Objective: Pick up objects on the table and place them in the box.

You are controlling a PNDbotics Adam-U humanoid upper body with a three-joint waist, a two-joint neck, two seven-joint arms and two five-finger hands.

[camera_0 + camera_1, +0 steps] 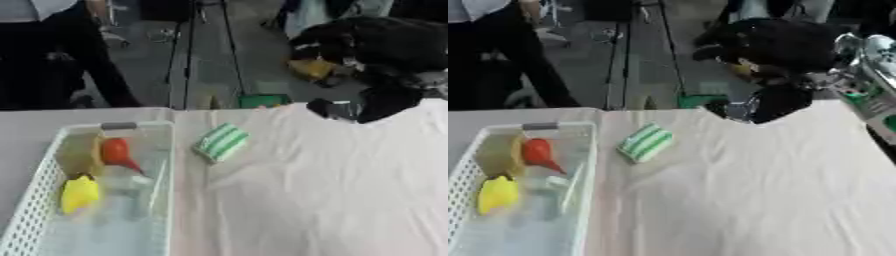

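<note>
Your right hand (pixel 754 107) hovers at the table's far edge, beyond and right of the green-striped object (pixel 645 142); its fingers are open. That object lies just right of the white box (pixel 162 150), long axis slanting toward the hand, which looks nearer.

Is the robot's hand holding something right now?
No. The black right hand hangs over the table's far edge, fingers open. The green-and-white striped block lies untouched on the white cloth.
</note>
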